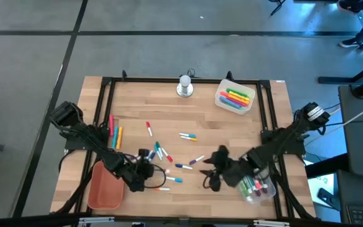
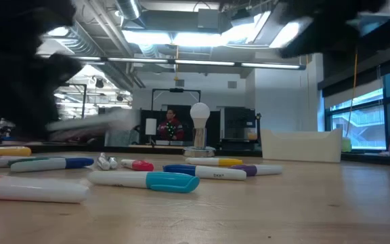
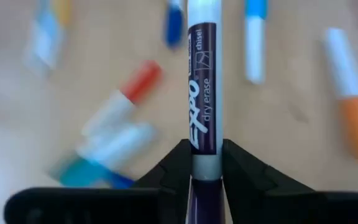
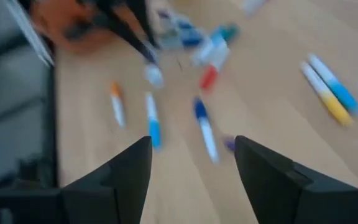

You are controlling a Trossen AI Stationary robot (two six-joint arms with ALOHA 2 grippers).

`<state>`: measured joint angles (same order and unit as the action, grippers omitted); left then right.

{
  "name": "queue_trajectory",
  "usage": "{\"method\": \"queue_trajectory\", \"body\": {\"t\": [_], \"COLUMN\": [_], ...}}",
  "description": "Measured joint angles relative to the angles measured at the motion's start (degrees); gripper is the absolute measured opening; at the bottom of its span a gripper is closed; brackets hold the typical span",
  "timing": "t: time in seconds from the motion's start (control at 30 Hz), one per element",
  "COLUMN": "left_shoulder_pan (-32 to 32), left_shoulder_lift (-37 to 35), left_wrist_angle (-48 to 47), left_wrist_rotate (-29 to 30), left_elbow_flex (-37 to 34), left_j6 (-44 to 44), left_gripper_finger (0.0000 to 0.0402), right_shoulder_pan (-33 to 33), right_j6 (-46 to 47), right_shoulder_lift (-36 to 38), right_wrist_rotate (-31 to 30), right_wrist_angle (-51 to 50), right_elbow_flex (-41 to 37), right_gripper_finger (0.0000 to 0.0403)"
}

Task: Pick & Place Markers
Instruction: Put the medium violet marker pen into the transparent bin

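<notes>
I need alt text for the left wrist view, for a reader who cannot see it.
The left end effector has its two dark fingers closed on a white Expo dry-erase marker with a purple label. Other blurred markers, one orange-capped, lie on the light wooden table.

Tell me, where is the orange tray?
In the high view the orange tray sits at the table's near left corner, beside the left gripper.
</notes>
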<state>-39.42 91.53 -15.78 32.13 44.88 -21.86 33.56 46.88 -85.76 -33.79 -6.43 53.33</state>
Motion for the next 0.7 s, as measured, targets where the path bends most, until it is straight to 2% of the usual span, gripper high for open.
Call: {"method": "queue_trajectory", "body": {"t": [0.07,0.17,0.27,0.33,0.57,0.7], "left_shoulder_pan": [-0.3,-0.7,0.1,1.2,5.0,5.3], "left_shoulder_lift": [0.0,0.9,1.5,2.2,4.6,5.6], "left_wrist_angle": [1.9,5.3,9.2,12.4,29.2,33.5], "left_wrist_rotate": [6.3,13.2,15.4,15.5,17.0,16.2], "left_elbow_flex": [0.0,0.0,0.1,0.1,0.1,0.1], "left_j6": [11.0,28.6,44.4,53.0,73.0,80.5], "left_gripper_finger": [0.0069,0.0065,0.0067,0.0070,0.0067,0.0068], "right_shoulder_pan": [-3.2,-8.6,-13.2,-15.4,-20.0,-20.5], "right_j6": [-4.4,-6.6,-6.1,-5.9,-3.9,-3.9], "right_shoulder_lift": [0.0,0.0,-1.2,-2.9,-12.6,-16.7], "right_wrist_rotate": [2.7,12.2,21.9,25.9,37.6,43.8], "right_wrist_angle": [10.5,21.0,25.6,26.3,26.5,26.3], "right_elbow_flex": [-2.7,-5.7,-7.0,-7.0,-1.6,1.9], "right_gripper_finger": [0.0229,0.0229,0.0229,0.0231,0.0238,0.0239]}}
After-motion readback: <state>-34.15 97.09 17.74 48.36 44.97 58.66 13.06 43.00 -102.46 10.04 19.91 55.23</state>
